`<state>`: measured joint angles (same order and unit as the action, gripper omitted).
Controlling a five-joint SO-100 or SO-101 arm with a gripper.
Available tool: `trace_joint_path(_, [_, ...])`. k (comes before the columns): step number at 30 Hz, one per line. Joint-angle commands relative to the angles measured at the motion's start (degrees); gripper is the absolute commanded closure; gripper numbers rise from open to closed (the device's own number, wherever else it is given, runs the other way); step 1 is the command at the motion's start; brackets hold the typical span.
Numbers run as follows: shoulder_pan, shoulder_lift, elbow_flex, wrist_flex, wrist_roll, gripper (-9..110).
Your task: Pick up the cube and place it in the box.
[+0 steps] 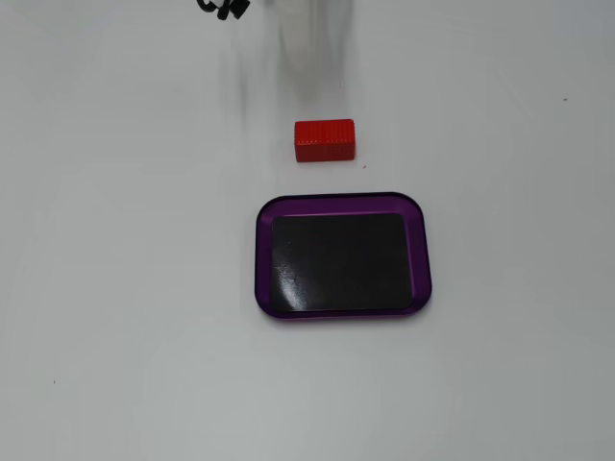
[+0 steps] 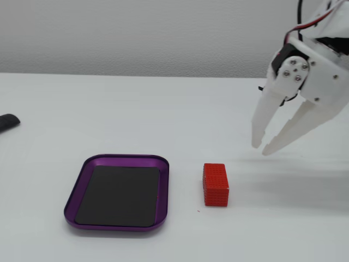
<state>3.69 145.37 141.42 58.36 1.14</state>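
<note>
The cube (image 1: 325, 139) is a small red block lying on the white table just beyond the box's far edge in a fixed view. The box (image 1: 264, 257) is a purple-rimmed tray with a black bottom, and it is empty. In the other fixed view the cube (image 2: 215, 184) stands just right of the box (image 2: 125, 157). My white gripper (image 2: 261, 149) hangs in the air above and to the right of the cube, fingers pointing down-left, tips slightly apart, holding nothing. From above, the arm shows only as a pale blur (image 1: 319, 43) at the top.
A dark object (image 2: 8, 122) lies at the left edge of the table in a fixed view. Black cables (image 1: 223, 8) show at the top edge of the view from above. A pale wall stands behind the table.
</note>
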Motion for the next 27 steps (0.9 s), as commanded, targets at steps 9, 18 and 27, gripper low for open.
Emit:
trace_joint_path(9, [-3.3,-32.4,-23.4,-0.5,0.4,78])
trace_joint_path(18, [-5.4,-36.3,-22.7,-1.3,5.1,75])
trace_joint_path(27, [-5.4,-43.6,-21.0,-2.6,5.6,76])
